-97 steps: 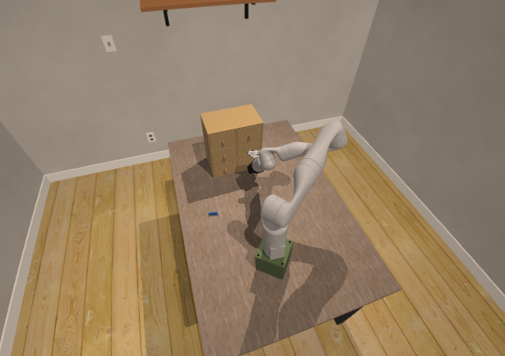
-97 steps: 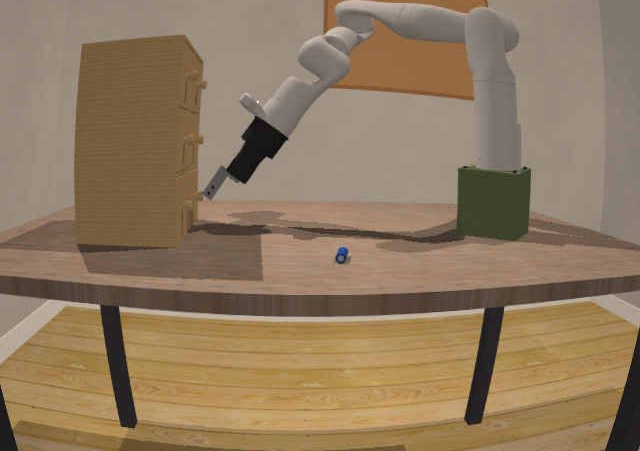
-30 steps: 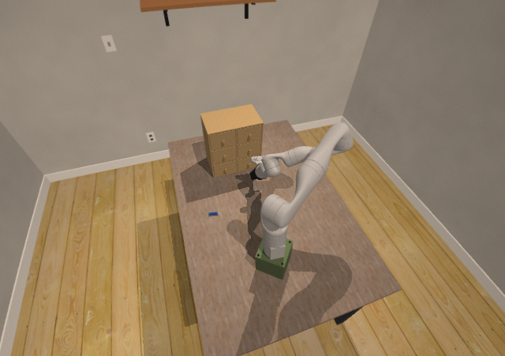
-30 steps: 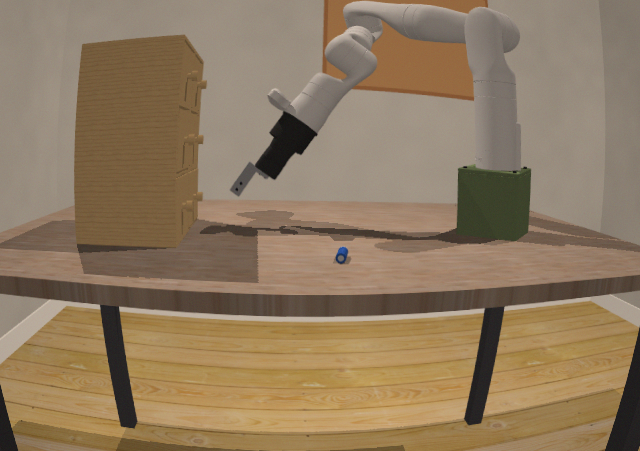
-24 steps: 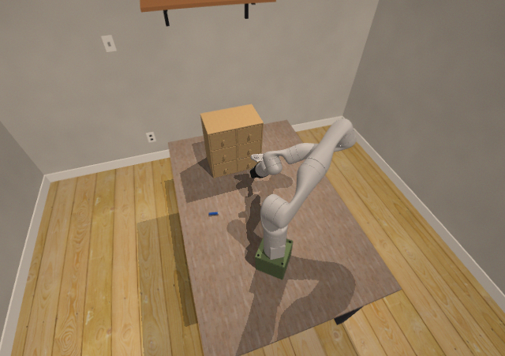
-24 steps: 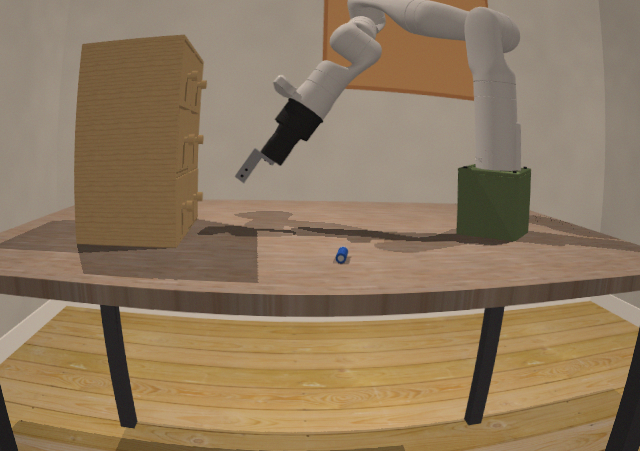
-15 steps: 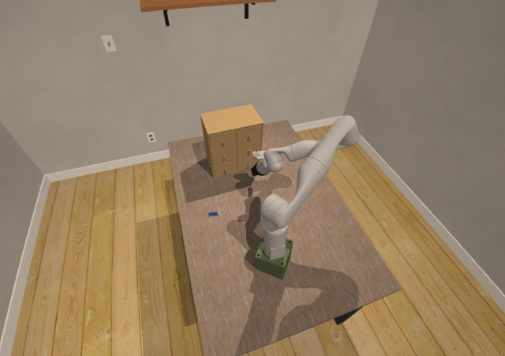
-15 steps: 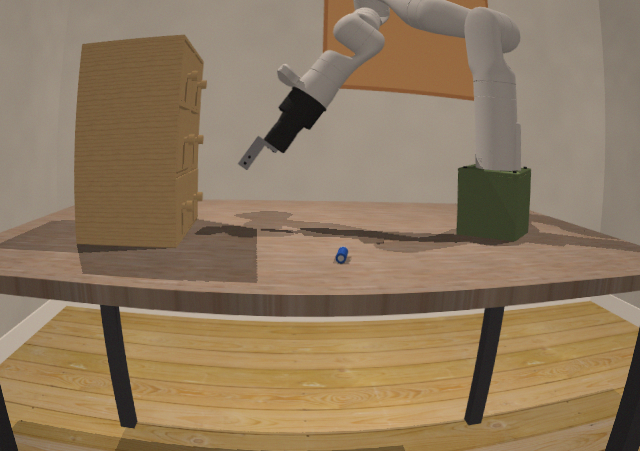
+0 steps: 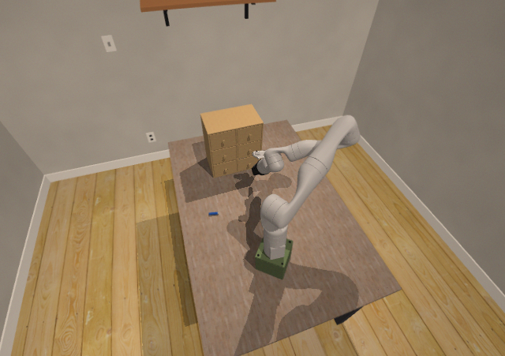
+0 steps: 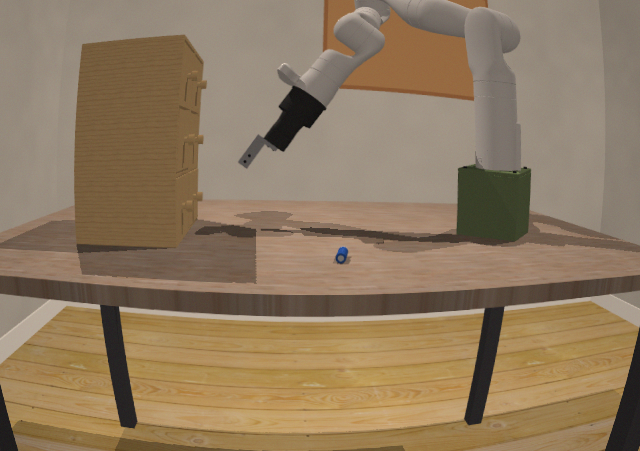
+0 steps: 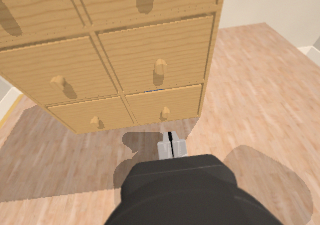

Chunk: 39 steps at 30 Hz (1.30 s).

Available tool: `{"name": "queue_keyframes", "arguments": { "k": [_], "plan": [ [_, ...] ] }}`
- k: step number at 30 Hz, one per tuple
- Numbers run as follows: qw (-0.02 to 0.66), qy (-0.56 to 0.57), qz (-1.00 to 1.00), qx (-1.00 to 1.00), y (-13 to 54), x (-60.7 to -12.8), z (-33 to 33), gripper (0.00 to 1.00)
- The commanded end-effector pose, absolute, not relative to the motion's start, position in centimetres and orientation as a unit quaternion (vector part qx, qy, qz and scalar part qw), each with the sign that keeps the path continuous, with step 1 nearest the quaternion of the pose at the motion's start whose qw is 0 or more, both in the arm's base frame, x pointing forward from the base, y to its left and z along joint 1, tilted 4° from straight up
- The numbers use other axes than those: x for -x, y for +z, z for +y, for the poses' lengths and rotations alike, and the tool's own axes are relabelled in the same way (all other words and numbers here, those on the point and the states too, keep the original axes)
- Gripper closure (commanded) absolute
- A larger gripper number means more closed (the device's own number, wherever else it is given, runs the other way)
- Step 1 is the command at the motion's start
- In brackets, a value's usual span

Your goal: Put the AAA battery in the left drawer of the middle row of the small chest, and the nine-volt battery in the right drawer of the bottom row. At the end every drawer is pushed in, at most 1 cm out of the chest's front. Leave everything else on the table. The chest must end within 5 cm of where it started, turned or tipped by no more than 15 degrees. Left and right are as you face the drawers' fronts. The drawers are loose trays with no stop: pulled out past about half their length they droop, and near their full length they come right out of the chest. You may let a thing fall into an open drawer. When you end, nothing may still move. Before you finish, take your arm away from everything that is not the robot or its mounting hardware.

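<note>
Pale wood chest [image 10: 129, 141] near the table's [image 10: 310, 301] left edge, all six drawers looking pushed in, a faint dark sliver above the bottom-right drawer [image 11: 162, 105] perhaps the nine-volt battery, though impossible to confirm. Further right, hovering clear of the fronts, gripper [image 10: 247, 158] pinched shut and empty. Next likely: AAA battery [image 10: 341, 255] lying near the front edge. Better to open the middle-left drawer [image 11: 57, 80] first, under halfway, then fetch.
</note>
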State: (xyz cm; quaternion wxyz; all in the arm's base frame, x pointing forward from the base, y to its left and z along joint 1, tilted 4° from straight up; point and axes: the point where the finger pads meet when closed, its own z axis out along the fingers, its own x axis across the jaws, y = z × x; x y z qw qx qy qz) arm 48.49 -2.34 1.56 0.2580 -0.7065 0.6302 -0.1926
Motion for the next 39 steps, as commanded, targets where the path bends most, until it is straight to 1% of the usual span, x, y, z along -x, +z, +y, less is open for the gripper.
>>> {"name": "queue_keyframes", "arguments": {
  "k": [1, 27, 39],
  "plan": [
    [0.258, -0.193, 0.631, 0.706, 1.64, -48.51, -2.31, 1.0],
    [0.258, -0.191, 0.675, 0.665, 2.01, -48.23, -2.37, 1.0],
    [0.256, -0.187, 0.721, 0.617, 2.42, -47.92, -2.43, 1.0]
  ]
}}
